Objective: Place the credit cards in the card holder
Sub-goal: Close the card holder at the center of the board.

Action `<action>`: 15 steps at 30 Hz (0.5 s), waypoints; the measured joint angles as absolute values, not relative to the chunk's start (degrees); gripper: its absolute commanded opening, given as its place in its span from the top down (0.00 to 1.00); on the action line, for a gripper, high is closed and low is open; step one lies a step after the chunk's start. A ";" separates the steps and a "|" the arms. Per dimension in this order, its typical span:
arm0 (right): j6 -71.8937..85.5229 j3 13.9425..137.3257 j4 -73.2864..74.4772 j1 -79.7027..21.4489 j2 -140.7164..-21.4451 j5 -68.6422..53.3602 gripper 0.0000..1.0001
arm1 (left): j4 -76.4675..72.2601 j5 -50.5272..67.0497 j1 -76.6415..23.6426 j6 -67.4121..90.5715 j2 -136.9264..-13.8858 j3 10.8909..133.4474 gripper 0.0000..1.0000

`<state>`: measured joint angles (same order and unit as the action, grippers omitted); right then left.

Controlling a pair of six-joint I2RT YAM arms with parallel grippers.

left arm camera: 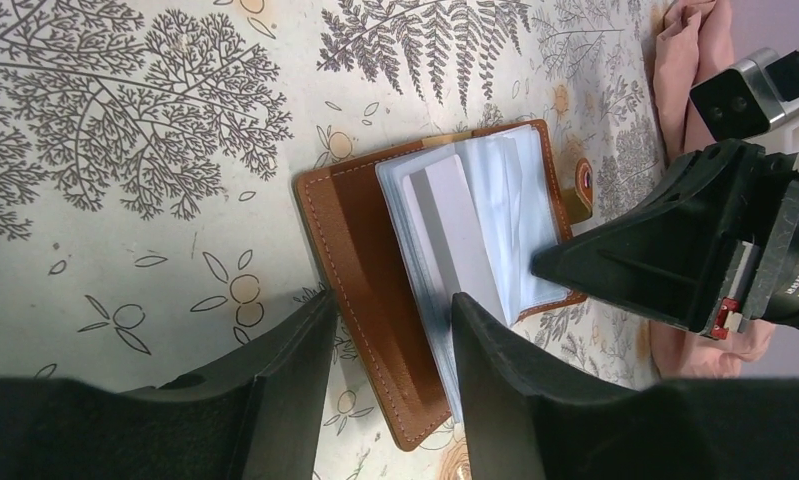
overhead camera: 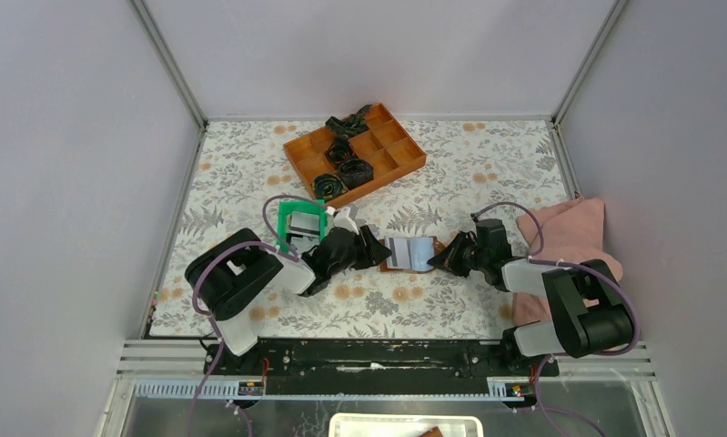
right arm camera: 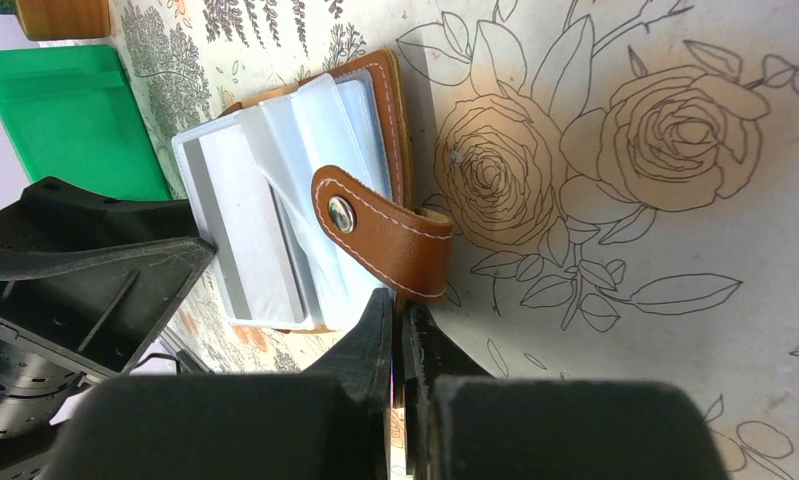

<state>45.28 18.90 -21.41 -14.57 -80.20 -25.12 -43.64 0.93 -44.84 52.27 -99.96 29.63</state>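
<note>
One brown leather card holder (overhead camera: 409,253) lay open on the floral table (overhead camera: 250,173), one grey plastic card (left arm camera: 455,240) in its sleeves (left arm camera: 510,200). The left gripper (left arm camera: 393,305) straddled its edge, fingers wide and empty; the right gripper (right arm camera: 400,300) sat pinched closed beside the snap tab (right arm camera: 375,235).

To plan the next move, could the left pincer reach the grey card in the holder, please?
Probably yes: left pincer open beside the card; shut right pincer sits on the holder's far side.
</note>
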 measured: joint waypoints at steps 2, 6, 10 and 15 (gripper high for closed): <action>44.99 18.96 -21.43 -14.57 -80.36 -25.19 1.00 | -43.64 1.08 -44.82 52.93 -99.88 29.58 0.47; 44.40 19.11 -21.43 -14.57 -80.53 -25.23 1.00 | -43.57 1.39 -44.84 54.35 -99.22 28.84 0.47; 44.16 19.14 -21.50 -14.57 -80.75 -25.82 1.00 | -43.33 2.63 -44.86 55.77 -97.80 27.27 0.46; 44.21 19.22 -22.13 -14.57 -81.41 -26.46 1.00 | -45.32 4.95 -45.74 59.09 -96.33 24.03 0.46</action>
<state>44.21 19.22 -22.13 -14.57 -81.41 -26.46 -45.32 4.95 -45.74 59.09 -96.33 24.03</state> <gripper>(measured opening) 0.028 0.536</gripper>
